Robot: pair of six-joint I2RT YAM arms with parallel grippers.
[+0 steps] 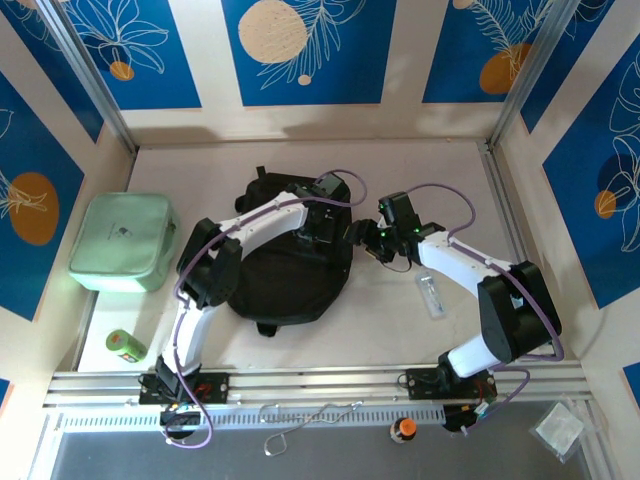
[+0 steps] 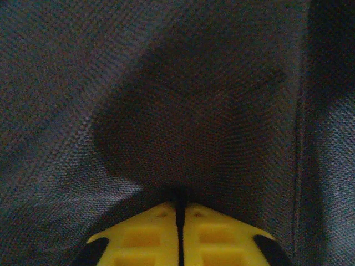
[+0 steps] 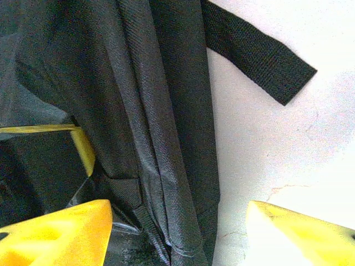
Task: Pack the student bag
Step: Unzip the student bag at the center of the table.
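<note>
The student bag [image 1: 285, 285], a large black fabric backpack, lies flat in the middle of the table. My left gripper [image 1: 322, 232] is down on its upper right part. In the left wrist view its yellow fingers [image 2: 144, 238] are shut together, tips pressed into the bag's dark weave [image 2: 188, 111]; I cannot tell whether a fold is pinched. My right gripper [image 1: 372, 240] stands open at the bag's right edge. Its yellow fingertips [image 3: 55, 233] straddle the bag's side seam [image 3: 166, 166] and bare table, touching nothing. A loose black strap [image 3: 260, 52] lies on the table.
A mint-green zip case [image 1: 125, 242] lies at the left. A small green can [image 1: 125, 345] sits near the front left. A clear, slim object [image 1: 430, 297] lies on the table right of the bag. Walls [image 1: 300, 50] close in the back and sides.
</note>
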